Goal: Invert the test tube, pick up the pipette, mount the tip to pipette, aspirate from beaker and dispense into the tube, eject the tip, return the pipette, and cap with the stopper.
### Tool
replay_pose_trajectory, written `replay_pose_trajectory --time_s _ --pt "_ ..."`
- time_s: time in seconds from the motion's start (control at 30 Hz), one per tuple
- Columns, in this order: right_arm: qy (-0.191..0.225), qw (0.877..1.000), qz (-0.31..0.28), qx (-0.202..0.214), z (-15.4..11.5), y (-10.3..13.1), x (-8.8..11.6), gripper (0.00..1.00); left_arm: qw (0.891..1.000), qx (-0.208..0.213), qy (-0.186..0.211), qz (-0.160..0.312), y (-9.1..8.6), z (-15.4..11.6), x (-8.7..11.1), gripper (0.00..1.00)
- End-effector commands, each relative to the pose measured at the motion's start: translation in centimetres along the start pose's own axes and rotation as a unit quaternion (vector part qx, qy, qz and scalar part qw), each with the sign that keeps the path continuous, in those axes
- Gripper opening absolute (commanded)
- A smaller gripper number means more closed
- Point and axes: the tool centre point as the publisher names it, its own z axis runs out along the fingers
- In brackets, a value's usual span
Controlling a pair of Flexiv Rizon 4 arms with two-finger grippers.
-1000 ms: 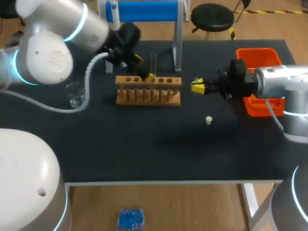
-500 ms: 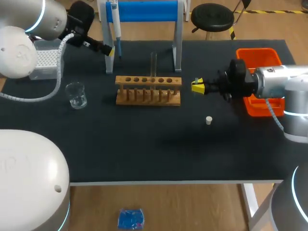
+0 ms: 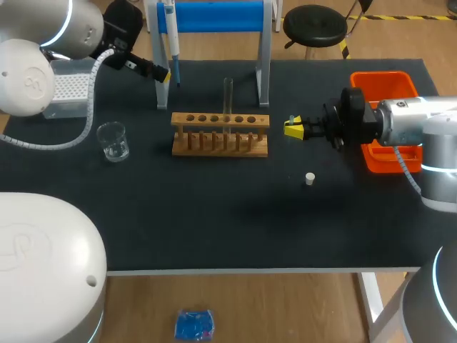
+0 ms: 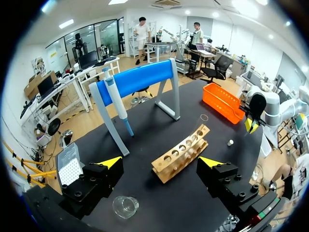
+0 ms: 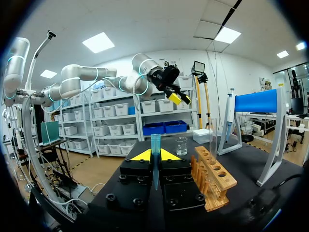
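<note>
L gripper (image 4: 161, 162) wide open, pipette (image 4: 116, 104) ahead | R gripper (image 5: 154, 154) clamps tip (image 5: 155, 144)

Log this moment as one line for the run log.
left hand: open, facing pipette on stand | right hand: shut on pipette tip | test tube: upright in rack | stopper: on table

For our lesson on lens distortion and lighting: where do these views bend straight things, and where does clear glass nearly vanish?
Left wrist view: the fisheye bows the straight wooden rack and blue stand. Head view: lines stay straight, but the beaker and test tube nearly vanish against the dark table.
</note>
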Motion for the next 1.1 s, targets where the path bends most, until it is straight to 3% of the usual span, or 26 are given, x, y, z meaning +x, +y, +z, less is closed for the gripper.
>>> replay_pose_trajectory --time_s 0.03,0.17,0.37,0.43,0.7,1.1 --pt "-0.001 1.0 0.0 0.0 0.0 0.0 0.1 0.0 1.0 -0.005 -0.022 -0.022 -0.1 0.6 -0.8 1.0" --pt "-0.001 1.0 0.0 0.0 0.0 0.0 0.1 0.0 0.994 -0.003 -0.086 -0.064 -1.8 3.4 -3.3 1.0" --pt "-0.001 1.0 0.0 0.0 0.0 0.0 0.1 0.0 0.986 0.019 -0.133 -0.1 -5.0 6.9 -6.1 1.0" --pt "-0.001 1.0 0.0 0.0 0.0 0.0 0.1 0.0 0.985 0.033 -0.132 -0.11 -6.1 7.8 -6.6 1.0" --pt "-0.001 1.0 0.0 0.0 0.0 0.0 0.1 0.0 0.976 0.064 -0.173 -0.113 -9.8 9.9 -6.1 1.0" --pt "-0.001 1.0 0.0 0.0 0.0 0.0 0.1 0.0 0.95 0.116 -0.234 -0.169 -10.3 11.1 -5.2 1.0"
